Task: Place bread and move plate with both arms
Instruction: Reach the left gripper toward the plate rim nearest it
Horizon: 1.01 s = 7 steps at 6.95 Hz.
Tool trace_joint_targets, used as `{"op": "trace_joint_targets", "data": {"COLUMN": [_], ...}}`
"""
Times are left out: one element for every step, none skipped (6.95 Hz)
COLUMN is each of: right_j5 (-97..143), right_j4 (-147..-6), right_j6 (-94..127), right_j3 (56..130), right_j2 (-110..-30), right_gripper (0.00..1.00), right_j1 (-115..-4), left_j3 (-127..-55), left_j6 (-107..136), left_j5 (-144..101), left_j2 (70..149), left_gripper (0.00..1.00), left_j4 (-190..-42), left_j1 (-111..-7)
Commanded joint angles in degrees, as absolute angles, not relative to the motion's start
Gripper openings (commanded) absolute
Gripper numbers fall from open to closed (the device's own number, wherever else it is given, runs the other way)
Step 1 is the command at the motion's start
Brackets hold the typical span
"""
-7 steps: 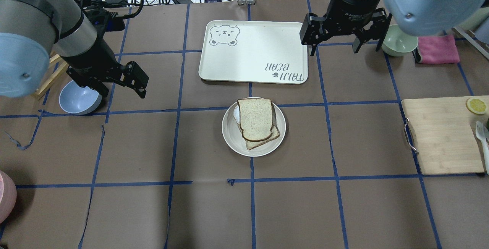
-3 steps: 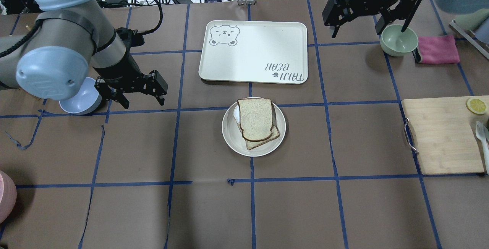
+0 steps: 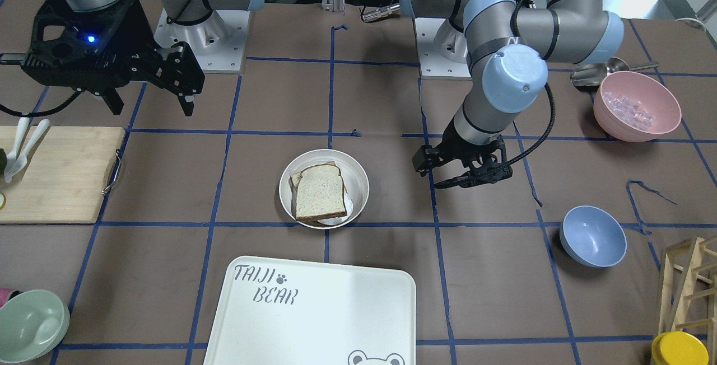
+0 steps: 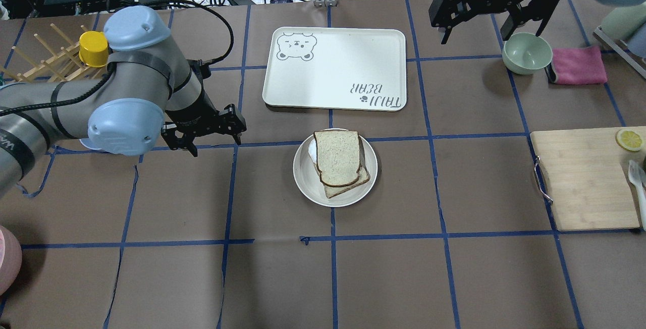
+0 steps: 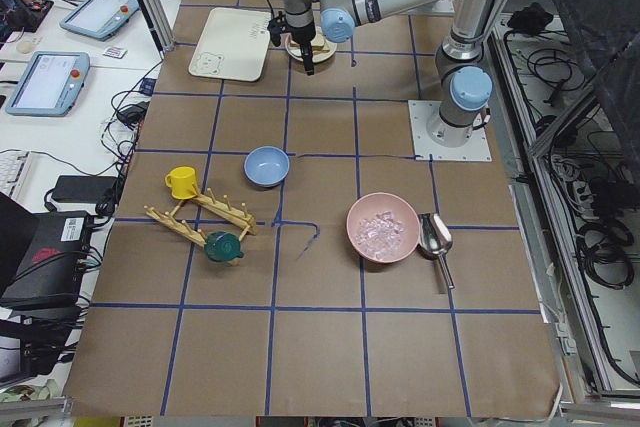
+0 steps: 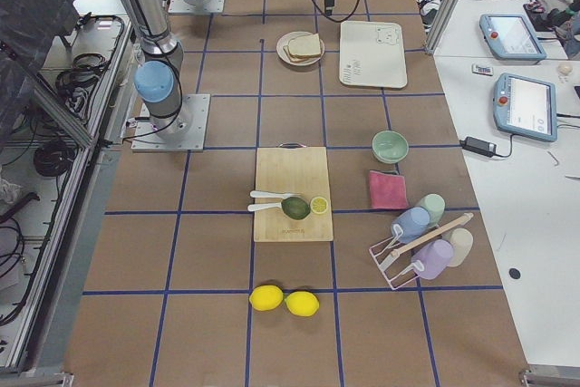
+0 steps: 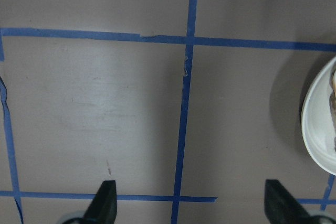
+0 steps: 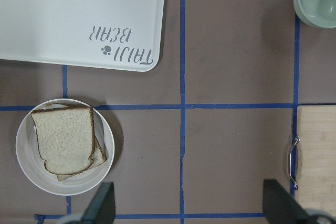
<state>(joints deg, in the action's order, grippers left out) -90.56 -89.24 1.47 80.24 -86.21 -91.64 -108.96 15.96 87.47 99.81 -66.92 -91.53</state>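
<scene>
left hand [image 4: 216, 143], right hand [image 3: 151, 102] released, left wrist view clips plate [image 7: 317, 124], right wrist shows bread [image 8: 65, 137]

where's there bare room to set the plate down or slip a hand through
Bare: the tray, all but its prints; the squares between the plate and the cutting board; the row on the robot's side of the plate. Crowded: left of the plate, where the left pincer hangs, and around the green bowl and pink cloth.
</scene>
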Motion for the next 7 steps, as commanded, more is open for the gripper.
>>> {"op": "trace_joint_targets", "data": {"right_j5": [-90.7,-90.7,-90.7,-90.8,-90.8,-90.6,-90.5], "right_j4": [-89.1,-89.0,-89.0,-89.0,-88.7,-88.4,-88.5], "right_j6": [1.6,1.6,1.6,1.6,1.7,1.5,1.6], "right_j3": [80.0,80.3,80.4,80.5,80.7,80.8,80.8], "right_j2": [-86.2,-86.1,-86.1,-86.1,-86.1,-86.1,-86.1], "right_gripper": [1.0,1.0,1.0,1.0,1.0,1.0,1.0], "right_j1": [-91.6,-91.5,-91.4,-91.4,-91.1,-90.7,-90.8], "left_j3": [-109.5,-109.5,-109.9,-110.3,-110.2,-110.3,-110.3], "left_j6": [21.8,24.0,26.9,27.7,28.0,28.7,28.7], "left_j5": [87.3,87.4,86.3,81.9,81.2,78.9,76.0], "left_j2": [103.6,105.0,106.9,108.1,109.0,110.3,111.3], "left_gripper": [1.0,1.0,1.0,0.88,0.85,0.74,0.71], "left_j4": [-61.7,-61.5,-59.0,-57.0,-56.7,-56.7,-56.7], "left_j1": [-96.5,-98.5,-99.9,-100.5,-100.5,-100.5,-100.6]}}
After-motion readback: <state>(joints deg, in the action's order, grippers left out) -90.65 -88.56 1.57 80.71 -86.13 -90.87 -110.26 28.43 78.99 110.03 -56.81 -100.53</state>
